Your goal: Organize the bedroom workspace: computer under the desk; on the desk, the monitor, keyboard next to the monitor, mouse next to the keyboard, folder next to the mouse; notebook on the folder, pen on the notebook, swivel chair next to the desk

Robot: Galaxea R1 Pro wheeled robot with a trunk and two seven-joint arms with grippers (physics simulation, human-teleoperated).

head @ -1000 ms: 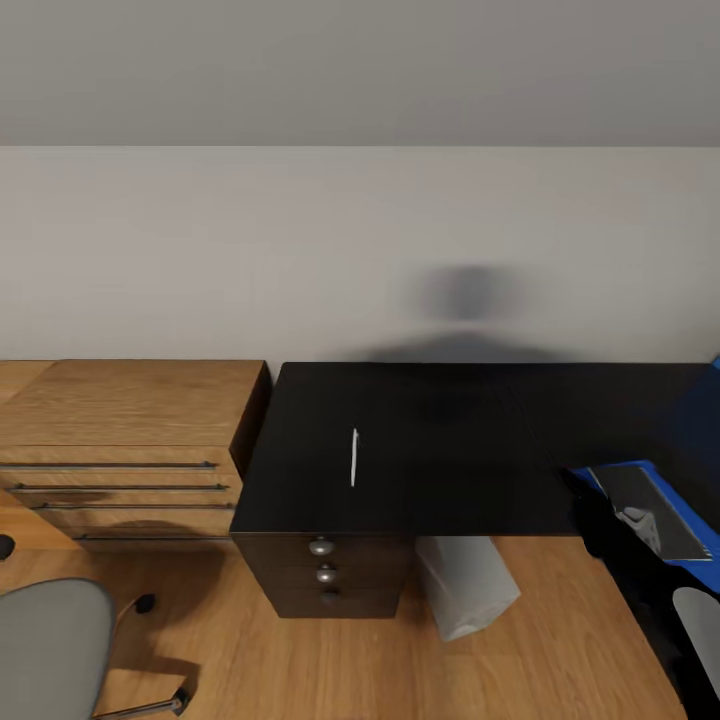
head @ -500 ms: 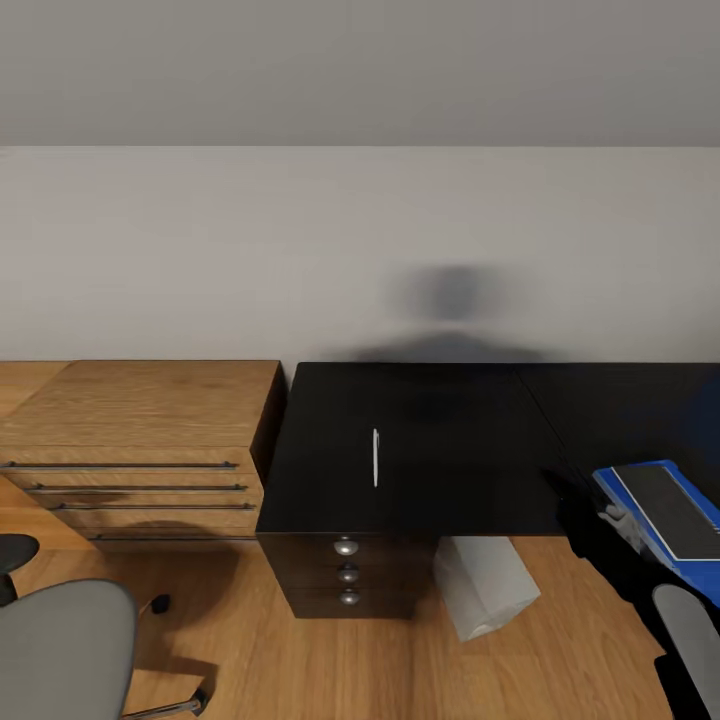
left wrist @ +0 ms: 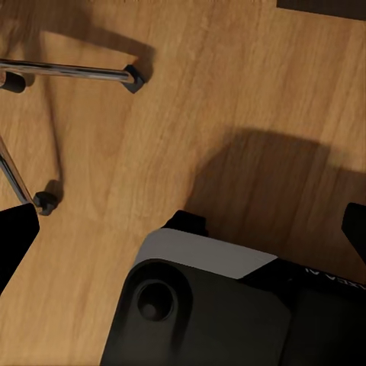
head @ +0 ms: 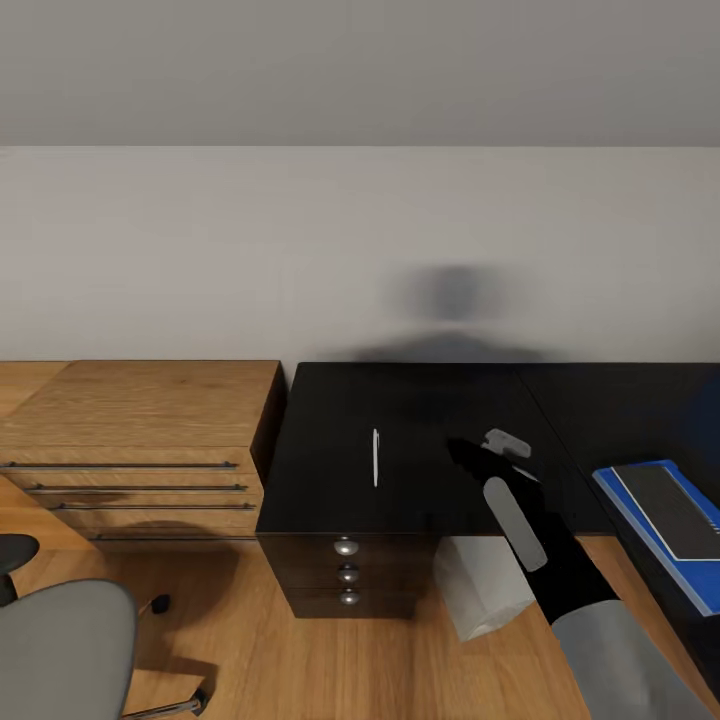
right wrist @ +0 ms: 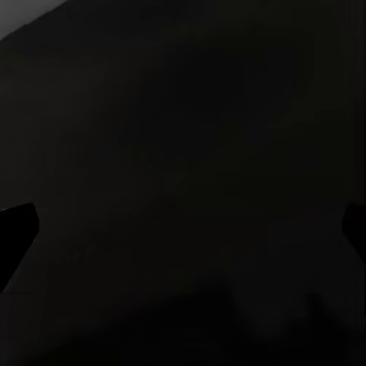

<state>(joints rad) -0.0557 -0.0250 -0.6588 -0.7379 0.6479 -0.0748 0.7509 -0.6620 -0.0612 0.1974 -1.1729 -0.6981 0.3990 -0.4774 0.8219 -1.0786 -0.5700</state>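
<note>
Black right arm [head: 545, 545] with pale grey panel, grey upper sleeve, black-and-grey base [left wrist: 221, 305]

Pen [head: 375, 457]: thin white stick, lying flat on black desk [head: 330, 480] top above the drawer pedestal. Notebook [head: 683, 513], dark grey, stacked flat on bright-blue folder [head: 628, 496] on desk's right wing. Computer [head: 482, 585] pale tower, tilted, under desk. Grey swivel chair [head: 55, 650] on floor, left of desk, apart
</note>
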